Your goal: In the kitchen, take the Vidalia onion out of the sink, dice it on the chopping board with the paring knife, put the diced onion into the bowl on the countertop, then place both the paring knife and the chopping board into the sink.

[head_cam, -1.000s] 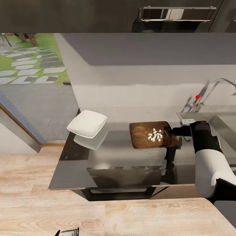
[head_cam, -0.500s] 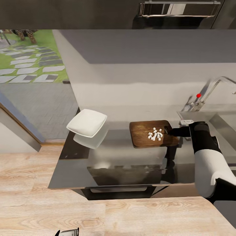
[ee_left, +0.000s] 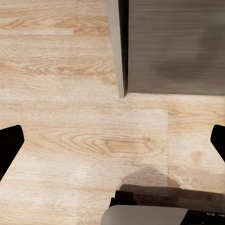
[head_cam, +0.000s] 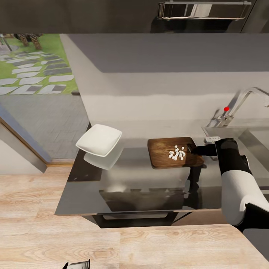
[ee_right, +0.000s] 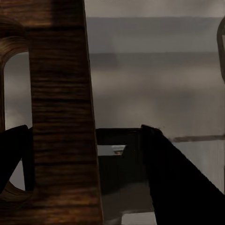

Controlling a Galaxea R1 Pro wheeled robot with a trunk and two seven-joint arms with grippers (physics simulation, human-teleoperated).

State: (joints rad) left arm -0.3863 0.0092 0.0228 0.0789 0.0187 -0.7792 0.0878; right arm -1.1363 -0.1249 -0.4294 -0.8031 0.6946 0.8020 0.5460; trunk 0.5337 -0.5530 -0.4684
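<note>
The right claw (head_cam: 194, 150) has reached in from the sink side and sits at the handle end of the chopping board (head_cam: 166, 155), right at the board's edge nearest the sink (head_cam: 257, 140). In the right wrist view the wooden board (ee_right: 63, 117) stands between the two dark fingers (ee_right: 173, 173), with the curve of the handle hole beside one of them. The fingers lie spread to either side of the wood, and whether they already press on it cannot be told from these pictures.

The board lies flat on the counter (head_cam: 142, 186), its long axis running across the robot's front, from the sink toward the bowl (head_cam: 99, 140). The diced onion (head_cam: 176, 154) is a small heap of white cubes on the half of the board near the claw. The bowl stands well apart from the board, on the far side from the claw, toward the counter's left end.

So the coming move likely turns on this line: claw, onion, board's free end and bowl follow one after another leftward. The right arm is much the nearer one. The left claw (ee_left: 112, 140) hangs low over the wooden floor (ee_left: 70, 117) with its fingers wide apart and nothing between them.
</note>
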